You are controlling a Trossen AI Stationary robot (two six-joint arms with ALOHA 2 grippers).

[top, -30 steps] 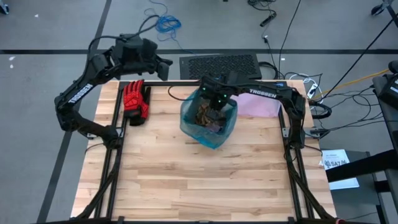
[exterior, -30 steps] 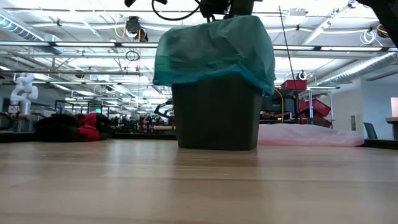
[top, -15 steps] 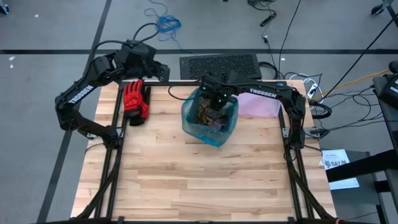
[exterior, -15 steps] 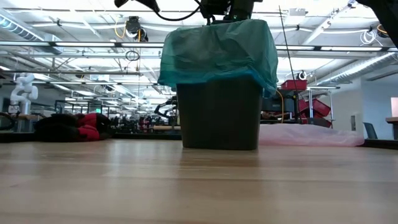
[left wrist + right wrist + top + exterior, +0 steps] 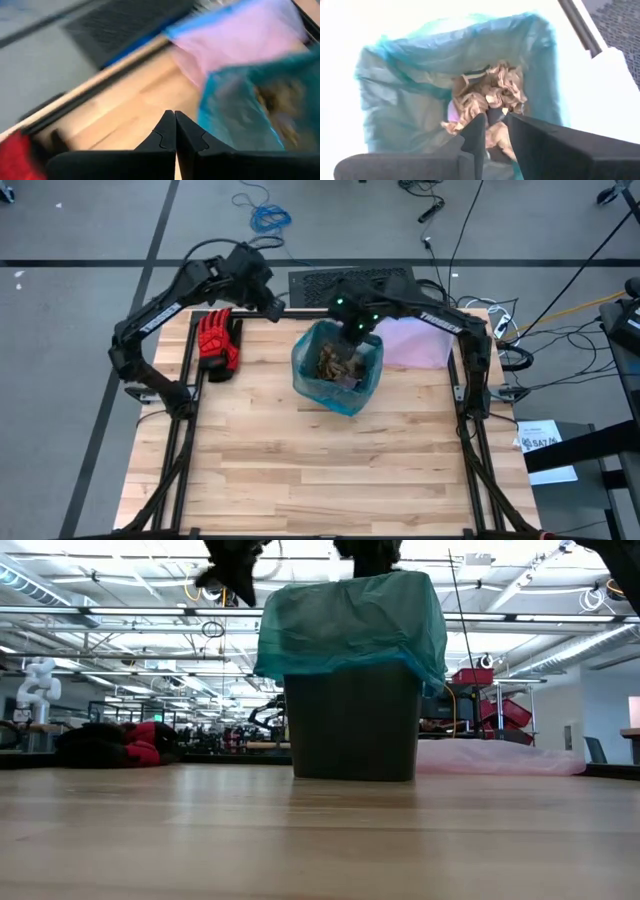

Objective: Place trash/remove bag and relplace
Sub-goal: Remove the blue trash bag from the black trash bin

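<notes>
The teal-green bag [image 5: 352, 395] lines a dark bin [image 5: 350, 720] standing on its base on the table, the bag's top folded over the rim [image 5: 350, 620]. Crumpled brown paper [image 5: 490, 95] lies inside. My right gripper [image 5: 352, 330] hovers above the far rim, pointing down into the bag's mouth [image 5: 420, 75]. Its fingers are narrowly open [image 5: 494, 117], with nothing between them. My left gripper [image 5: 277, 307] is shut [image 5: 175, 114], in the air over the table's far edge, left of the bin.
A pale pink bag [image 5: 415, 345] lies flat on the table, right of the bin. A red and black glove [image 5: 217, 340] lies near the far left corner. A dark mat [image 5: 355, 283] sits beyond the far edge. The near half of the table [image 5: 330, 470] is bare wood.
My left gripper has come down lower over the table's far edge, still shut. My right gripper has risen out of the bag's mouth to above the far rim. The bin shifted slightly toward the right early on, then stayed put.
</notes>
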